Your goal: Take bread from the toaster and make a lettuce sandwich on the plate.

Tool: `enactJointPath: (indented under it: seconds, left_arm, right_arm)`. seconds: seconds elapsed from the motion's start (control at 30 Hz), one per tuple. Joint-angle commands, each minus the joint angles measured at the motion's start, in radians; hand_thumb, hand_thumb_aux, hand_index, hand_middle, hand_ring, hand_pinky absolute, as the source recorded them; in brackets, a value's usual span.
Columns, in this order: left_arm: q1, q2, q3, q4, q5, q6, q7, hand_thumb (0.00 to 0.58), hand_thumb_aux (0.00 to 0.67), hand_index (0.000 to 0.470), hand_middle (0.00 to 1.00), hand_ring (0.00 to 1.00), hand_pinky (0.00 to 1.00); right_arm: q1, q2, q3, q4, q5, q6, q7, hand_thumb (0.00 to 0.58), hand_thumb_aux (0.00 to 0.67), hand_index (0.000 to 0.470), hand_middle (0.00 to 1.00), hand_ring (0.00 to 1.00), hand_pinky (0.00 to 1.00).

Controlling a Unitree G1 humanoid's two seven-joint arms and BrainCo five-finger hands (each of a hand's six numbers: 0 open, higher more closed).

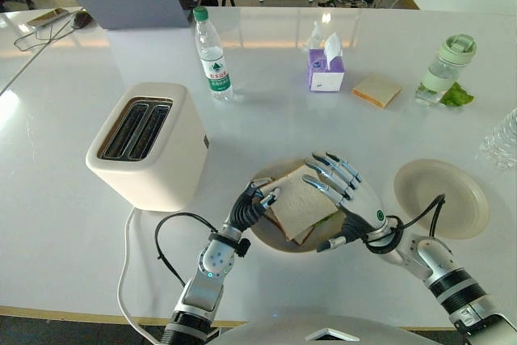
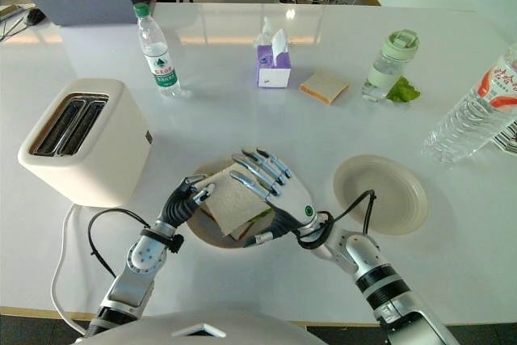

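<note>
Cream plastic covered the toaster [image 1: 149, 147], which stood on the white table [image 1: 73, 224] to the robot's left. Just right of it lay a tan plate [image 1: 273, 240] carrying the sandwich. A top slice of bread [image 1: 303, 198] lay over another slice, with a bit of green lettuce [image 2: 260, 216] peeking out at the right edge. The left hand [image 1: 250, 206] sat at the slice's left corner, its fingers curled and pinching that corner. The right hand [image 1: 355, 195] hung over the sandwich's right side, fingers spread and straight, holding nothing. A second plate [image 1: 452, 199] lay near it to the right. Farther back were a spare slice [image 1: 376, 91], a loose leaf [image 1: 459, 96] touching a green-lidded bottle [image 1: 443, 69], a tissue box [image 1: 325, 72] and a water bottle [image 1: 213, 54].
</note>
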Motion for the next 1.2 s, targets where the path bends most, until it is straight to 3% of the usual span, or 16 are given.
enactJointPath:
  seconds: [0.03,0.27,0.6,0.63,0.67,0.7,0.73,1.0,1.13,1.17,1.2]
  left_arm:
    - [-0.026,-0.004,0.0,0.085,0.048,0.013,0.03,0.58,0.67,0.47,1.0,1.0,1.0]
    - [-0.051,-0.016,-0.003,0.176,0.107,-0.014,0.093,0.58,0.67,0.47,1.0,1.0,1.0]
    - [-0.038,0.0,-0.011,0.161,0.147,-0.041,0.099,0.58,0.67,0.47,1.0,1.0,1.0]
    - [-0.036,0.006,-0.007,0.14,0.163,-0.045,0.111,0.575,0.61,0.428,0.98,0.98,0.98]
    - [-0.037,0.014,0.0,0.108,0.192,-0.053,0.135,0.447,0.349,0.245,0.64,0.64,0.64]
    - [-0.041,0.024,0.01,0.079,0.237,-0.061,0.172,0.116,0.071,0.05,0.0,0.0,0.0]
    - [-0.051,0.036,0.028,0.046,0.291,-0.067,0.224,0.0,0.0,0.0,0.0,0.0,0.0]
    - [-0.153,0.102,0.251,-0.208,0.613,-0.108,0.711,0.0,0.0,0.0,0.0,0.0,0.0]
    - [-0.129,0.156,0.25,-0.175,0.52,-0.286,0.745,0.0,0.0,0.0,0.0,0.0,0.0]
    - [-0.108,0.18,0.219,-0.147,0.472,-0.346,0.702,0.0,0.0,0.0,0.0,0.0,0.0]
    - [-0.085,0.206,0.187,-0.115,0.414,-0.407,0.653,0.325,0.226,0.159,0.81,0.81,0.81]
  right_arm:
    - [0.021,-0.028,0.029,0.028,0.017,-0.037,0.074,0.0,0.0,0.0,0.0,0.0,0.0]
    - [0.053,-0.086,0.107,0.152,0.136,-0.132,0.399,0.0,0.0,0.0,0.0,0.0,0.0]
    - [0.056,-0.093,0.143,0.275,0.29,-0.113,0.71,0.0,0.0,0.0,0.0,0.0,0.0]
    - [0.058,-0.095,0.144,0.278,0.299,-0.111,0.723,0.0,0.0,0.0,0.0,0.0,0.0]
    - [0.059,-0.096,0.144,0.281,0.306,-0.11,0.734,0.0,0.0,0.0,0.0,0.0,0.0]
    - [0.059,-0.096,0.143,0.283,0.313,-0.109,0.743,0.0,0.0,0.0,0.0,0.0,0.0]
    - [0.059,-0.097,0.143,0.285,0.318,-0.108,0.752,0.0,0.0,0.0,0.0,0.0,0.0]
    - [0.048,-0.075,0.138,0.272,0.317,-0.117,0.749,0.0,0.0,0.0,0.0,0.0,0.0]
    - [0.04,-0.001,0.055,0.195,0.342,-0.182,0.566,0.0,0.0,0.0,0.0,0.0,0.0]
    - [0.043,0.036,0.013,0.167,0.385,-0.209,0.513,0.265,0.176,0.123,0.07,0.07,0.07]
    - [0.052,0.075,-0.021,0.135,0.473,-0.244,0.49,0.54,0.494,0.347,0.65,0.65,0.65]
